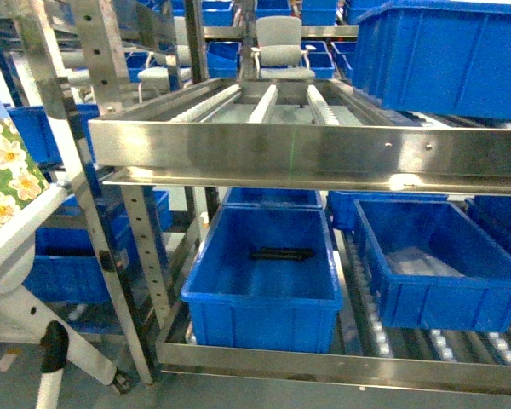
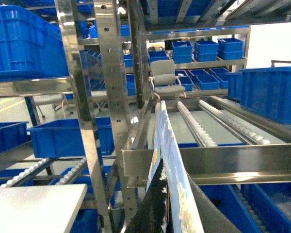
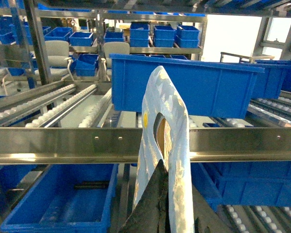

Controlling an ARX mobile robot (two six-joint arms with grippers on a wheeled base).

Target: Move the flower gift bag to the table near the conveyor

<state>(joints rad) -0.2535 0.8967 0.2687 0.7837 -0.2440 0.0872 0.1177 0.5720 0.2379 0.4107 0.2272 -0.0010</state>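
Clearly, the right gripper (image 3: 157,194) is clamped on the handle edge of the flower gift bag (image 3: 162,121), which rises straight above its dark fingers. Likewise the left gripper (image 2: 157,204) pinches the bag's other edge. Just beyond both claws runs the steel conveyor (image 3: 87,143) with blue bins (image 3: 63,204) below. Down-left of the left claw lies the white table (image 2: 34,206).

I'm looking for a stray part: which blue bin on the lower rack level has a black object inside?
The lower-level left bin, directly below the roller tracks; its right neighbour shows only something pale.
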